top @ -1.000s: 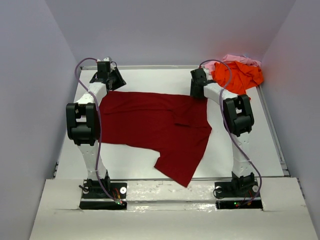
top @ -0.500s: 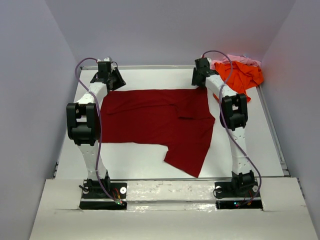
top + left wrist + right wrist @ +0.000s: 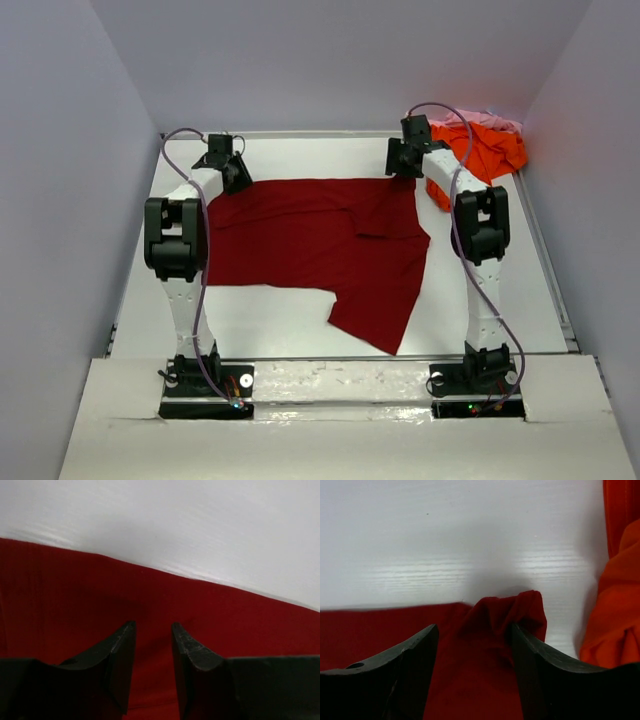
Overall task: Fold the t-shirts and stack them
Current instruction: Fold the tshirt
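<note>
Clock directions use the top view, with 12 pointing away from the arm bases.

Left hand [image 3: 153,626]: jaws narrow with a slim gap. Flat cloth shows through the gap and nothing is pinched. It sits low over the 10 o'clock corner of the maroon t-shirt [image 3: 300,240], just inside the shirt's far hem.

Right hand [image 3: 474,627]: jaws wide. A rumpled corner of the maroon cloth lies between and just beyond the tips, and I see no clamp on it. This is the shirt's 2 o'clock corner.

Judged step: squaring and flattening the maroon shirt by its far edge before the first fold. To do it well:
- take both far corners at matching depth;
- draw them apart toward 9 and 3 until the bunch on the right side goes flat;
- keep the far hem straight;
- keep the right hand clear of the orange t-shirt [image 3: 485,150], which is just beside it at 3, so only one garment is caught.

Maroon shirt: spread on the tabletop [image 3: 270,320] between the arms, with its long axis running 9 to 3. One lobe trails toward 5, close to the near edge. There is a small crease right of centre. I cannot tell which end is the collar.

The pink t-shirt [image 3: 495,122] is heaped behind the orange one, at the 1 o'clock corner.
</note>
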